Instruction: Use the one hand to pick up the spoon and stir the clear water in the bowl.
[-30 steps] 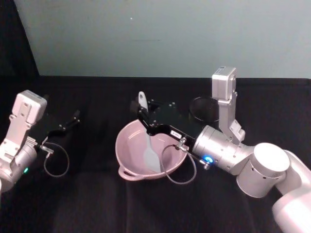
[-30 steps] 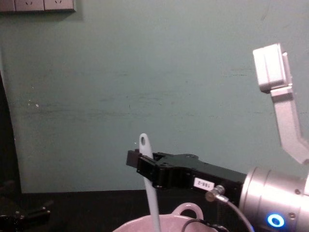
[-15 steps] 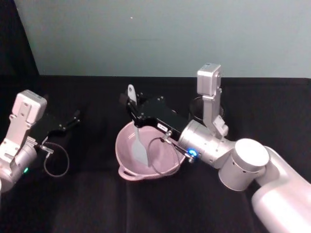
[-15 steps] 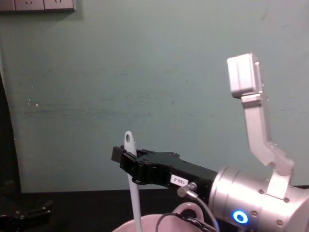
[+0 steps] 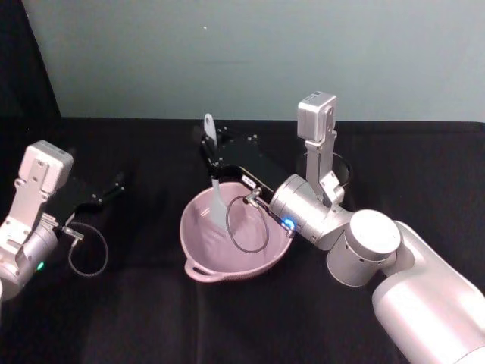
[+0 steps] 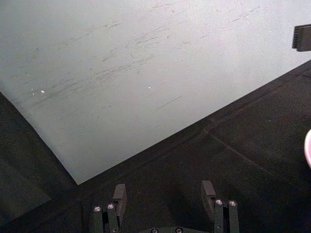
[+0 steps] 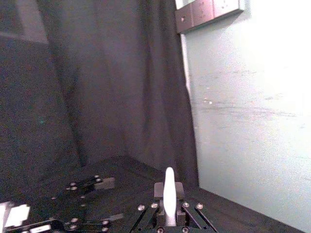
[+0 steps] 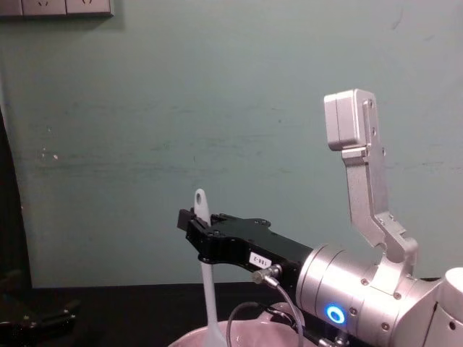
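Bench [image 5: 151, 326]: black cloth. R arm [image 5: 394, 280] enters from the front-right corner and reaches diag. toward mid-bench. Forearm is low over the bowl's right rim, wrist [image 5: 303, 212] w/ blue ring lit, cam bracket pointing up. L arm [image 5: 30, 220] is parked by the left edge; left gripper [image 6: 164, 196] has fingers spread, nothing between them. Bowl [image 5: 250, 269]: pale pink, wide, approx. mid-bench, loop handle [image 5: 198, 268] toward the front edge. Est. light plastic, so it could skid on the cloth if the blade drags its wall. Water is clear, level can't be read. Right gripper [image 5: 213, 157] sits above the far-left part of the bowl, jaws pinched on the upper handle of the spoon [image 5: 220, 211], w/ the holed end sticking up past them. Spoon is white and near upright w/ slight tilt, blade down inside the bowl; contact w/ the bottom can't be told. Judgement: spoon is light, handle fairly stiff, blade prob. a bit flexible. The handle is smooth and slim, so it may pivot in the pinch under water drag. The high hold gives a long lever, so small slow circles suit it. A lower hold would be firmer but brings the fingers nearer the water.
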